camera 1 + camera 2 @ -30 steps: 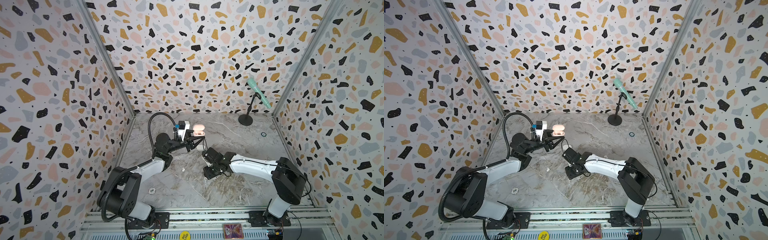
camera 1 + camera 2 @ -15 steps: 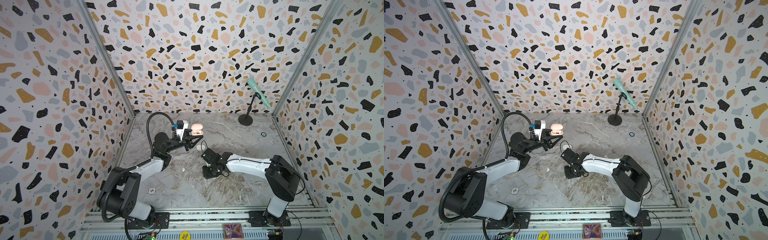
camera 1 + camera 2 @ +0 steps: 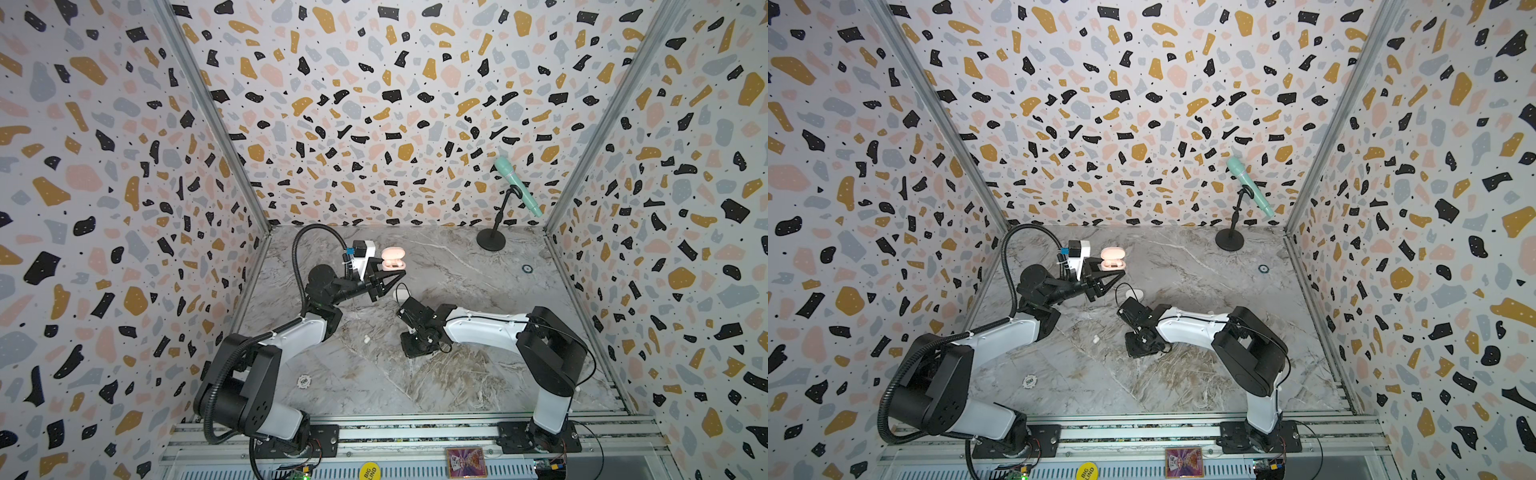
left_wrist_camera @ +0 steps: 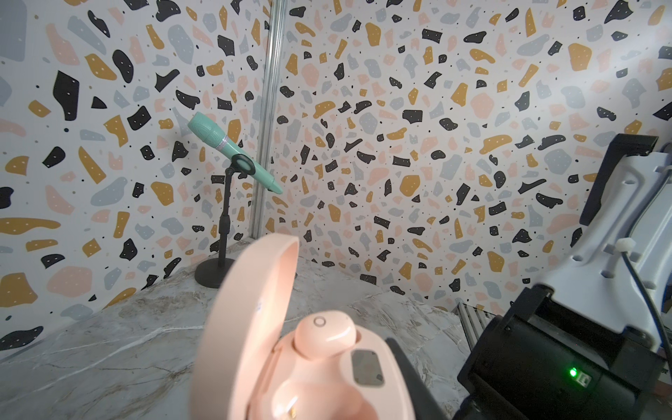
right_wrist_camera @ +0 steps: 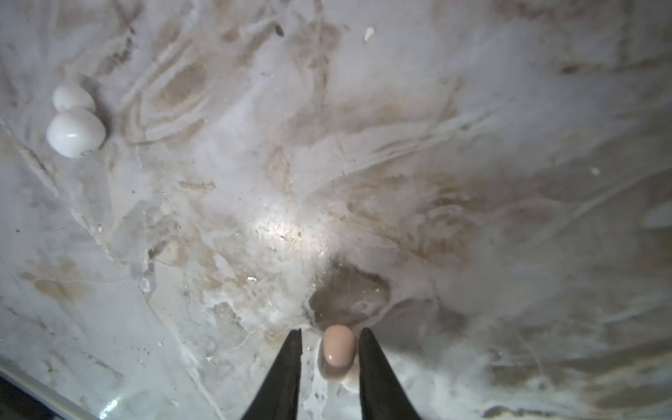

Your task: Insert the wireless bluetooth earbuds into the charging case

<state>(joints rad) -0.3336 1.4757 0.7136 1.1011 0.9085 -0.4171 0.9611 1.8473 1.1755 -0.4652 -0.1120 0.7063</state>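
Pink earbud [image 5: 337, 347] now between right gripper [image 5: 331, 332] jaws, narrowed yet unclosed; left gripper [image 3: 390, 274] still clamps pink case [image 3: 392, 258]

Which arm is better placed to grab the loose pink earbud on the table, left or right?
Right. The right gripper straddles the pink earbud, jaws open either side of it. The left gripper is shut on the open pink case, so it is busy.
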